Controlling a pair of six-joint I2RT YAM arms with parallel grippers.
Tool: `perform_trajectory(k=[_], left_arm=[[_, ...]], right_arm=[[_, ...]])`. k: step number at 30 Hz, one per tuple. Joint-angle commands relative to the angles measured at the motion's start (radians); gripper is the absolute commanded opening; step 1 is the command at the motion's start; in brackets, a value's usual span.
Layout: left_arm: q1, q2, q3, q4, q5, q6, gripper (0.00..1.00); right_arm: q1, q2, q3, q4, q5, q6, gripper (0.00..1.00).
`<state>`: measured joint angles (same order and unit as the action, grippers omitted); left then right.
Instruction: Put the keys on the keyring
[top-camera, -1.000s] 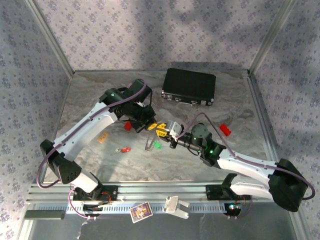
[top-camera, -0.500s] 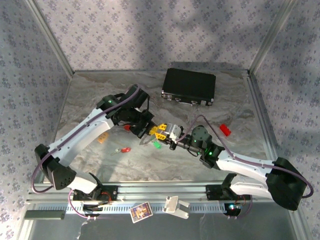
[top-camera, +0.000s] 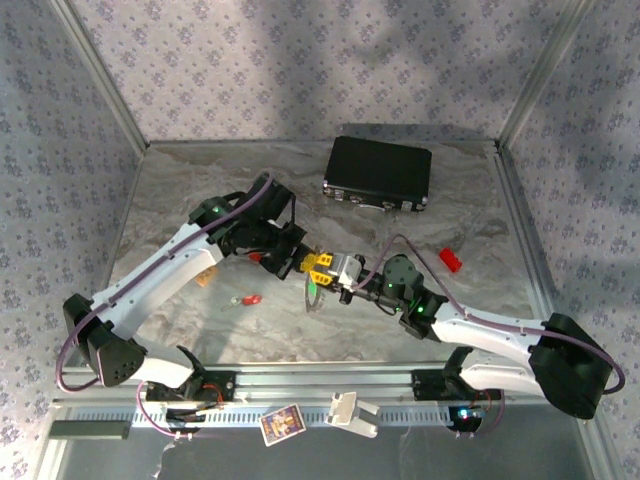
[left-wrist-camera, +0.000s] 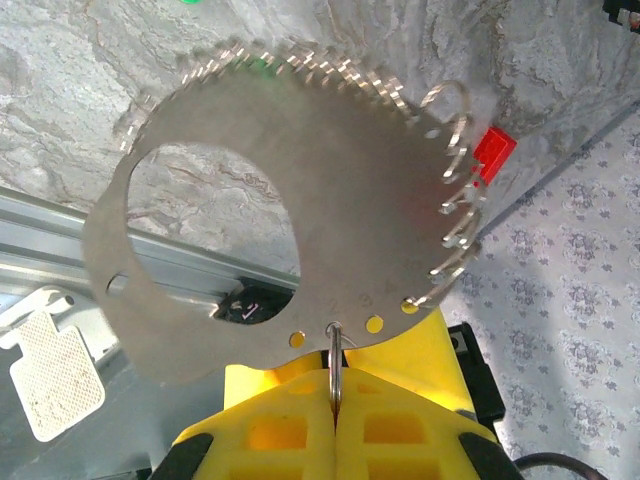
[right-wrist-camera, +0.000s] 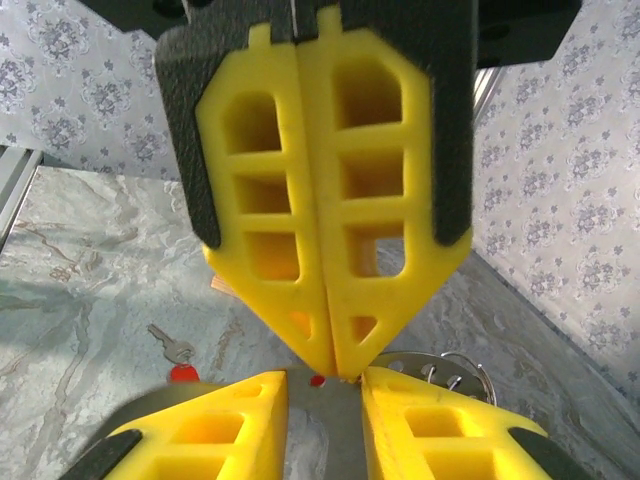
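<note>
The keyring (left-wrist-camera: 330, 170) is a grey metal plate with an oval hole and small wire loops along its rim. It hangs from my left gripper (left-wrist-camera: 336, 400), which is shut on a wire loop threaded through one of its holes. In the top view the left gripper (top-camera: 308, 265) meets my right gripper (top-camera: 328, 272) tip to tip above mid-table, with the keyring (top-camera: 316, 297) below them. The right gripper (right-wrist-camera: 325, 425) is open, its fingers (right-wrist-camera: 205, 430) apart in front of the plate (right-wrist-camera: 325, 440). A red-headed key (top-camera: 249, 298) (right-wrist-camera: 172, 352) lies on the table. A green-headed key (top-camera: 313, 285) sits by the keyring.
A black case (top-camera: 378, 172) lies at the back. A red block (top-camera: 452, 259) (left-wrist-camera: 493, 152) sits to the right of the grippers. A small orange piece (top-camera: 207, 275) and another red piece (top-camera: 258, 255) lie left of them. Metal rails edge the marbled table (top-camera: 180, 200).
The left gripper has turned with the keyring, almost in place. The right gripper has barely moved, and its jaws have shifted a little in width.
</note>
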<state>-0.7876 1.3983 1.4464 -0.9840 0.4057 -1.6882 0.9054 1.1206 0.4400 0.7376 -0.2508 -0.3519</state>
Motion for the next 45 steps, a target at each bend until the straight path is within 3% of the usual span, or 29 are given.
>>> perform_trajectory(k=[1, 18, 24, 26, 33, 36, 41, 45], left_arm=[[-0.006, -0.032, -0.010, 0.039, 0.044, -0.066, 0.00], [-0.027, -0.041, -0.052, 0.117, 0.068, -0.128, 0.00], [-0.040, -0.057, -0.109, 0.194, 0.081, -0.183, 0.00], [-0.041, -0.074, -0.128, 0.207, 0.062, -0.194, 0.00], [-0.013, -0.138, -0.223, 0.298, -0.038, -0.157, 0.27], [-0.003, -0.155, -0.256, 0.355, -0.082, -0.108, 0.54], [0.019, -0.195, -0.311, 0.413, -0.103, -0.016, 0.65], [0.033, -0.241, -0.347, 0.406, -0.168, 0.062, 0.66]], right_arm=[[-0.003, -0.024, -0.006, 0.032, -0.018, -0.009, 0.25], [0.003, -0.003, 0.018, 0.102, 0.010, 0.008, 0.15], [0.005, 0.011, 0.019, 0.131, 0.023, 0.011, 0.00], [0.004, 0.010, 0.014, 0.125, 0.031, 0.011, 0.00], [-0.007, -0.007, -0.031, 0.063, 0.029, 0.045, 0.00], [-0.009, -0.004, -0.037, 0.021, 0.011, 0.050, 0.00], [-0.012, -0.001, -0.035, -0.030, -0.014, 0.057, 0.00], [-0.014, 0.009, -0.020, -0.076, -0.041, 0.061, 0.00]])
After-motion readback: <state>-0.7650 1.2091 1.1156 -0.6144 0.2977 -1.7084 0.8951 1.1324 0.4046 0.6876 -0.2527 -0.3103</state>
